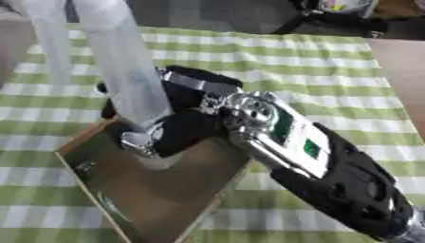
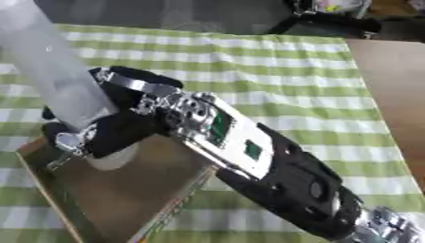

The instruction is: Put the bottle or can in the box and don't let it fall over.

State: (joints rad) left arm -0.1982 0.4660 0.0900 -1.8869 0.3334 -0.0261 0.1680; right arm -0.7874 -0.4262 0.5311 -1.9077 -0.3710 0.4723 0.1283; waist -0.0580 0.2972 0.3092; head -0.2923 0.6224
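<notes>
A tall pale translucent bottle leans with its top toward the upper left, and its lower end is above the open brown cardboard box at the lower left. My right hand is shut on the bottle's lower part, fingers curled round it just above the box's far rim. The black and silver right forearm runs in from the lower right corner. The bottle's base shows below the hand, clear of the box floor. My left hand shows in neither view.
A green and white checked cloth covers the table under the box. Bare brown tabletop shows at the right edge. Dark objects stand beyond the far edge of the cloth.
</notes>
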